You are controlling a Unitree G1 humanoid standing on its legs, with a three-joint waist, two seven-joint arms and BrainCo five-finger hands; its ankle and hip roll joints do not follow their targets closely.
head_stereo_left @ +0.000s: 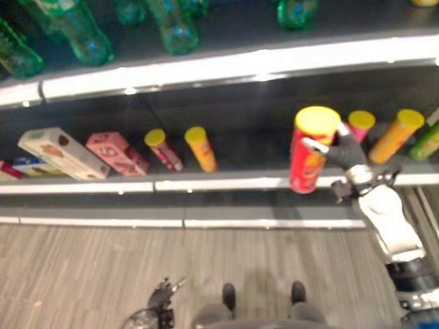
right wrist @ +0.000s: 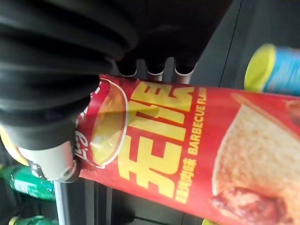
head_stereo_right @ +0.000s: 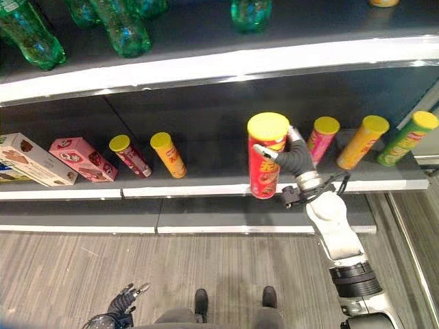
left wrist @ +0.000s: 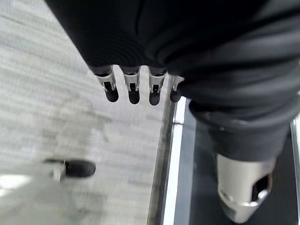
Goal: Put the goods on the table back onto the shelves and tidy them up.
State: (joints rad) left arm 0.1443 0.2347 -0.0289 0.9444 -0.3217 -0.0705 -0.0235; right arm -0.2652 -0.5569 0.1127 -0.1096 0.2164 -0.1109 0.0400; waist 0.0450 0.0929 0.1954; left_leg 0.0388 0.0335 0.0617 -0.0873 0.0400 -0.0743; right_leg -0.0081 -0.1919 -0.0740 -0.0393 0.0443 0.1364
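Note:
A tall red chip can with a yellow lid [head_stereo_right: 264,156] is held upright at the front edge of the lower shelf [head_stereo_right: 206,186]. My right hand [head_stereo_right: 293,159] is shut on it from the right side, fingers and thumb wrapped round the tube [right wrist: 197,140]. On that shelf stand more cans: a dark red one [head_stereo_right: 129,155], an orange one [head_stereo_right: 167,154], a pink one [head_stereo_right: 321,138], an orange one [head_stereo_right: 361,141] and a green one [head_stereo_right: 407,137]. My left hand [head_stereo_right: 122,303] hangs low by the floor, its fingers [left wrist: 133,89] straight and holding nothing.
Two snack boxes, pink [head_stereo_right: 82,159] and cream [head_stereo_right: 31,160], stand at the shelf's left end. Green bottles [head_stereo_right: 123,27] stand on the upper shelf [head_stereo_right: 219,65]. A lower shelf ledge [head_stereo_right: 185,223] juts out above the grey wood-pattern floor [head_stereo_right: 68,274].

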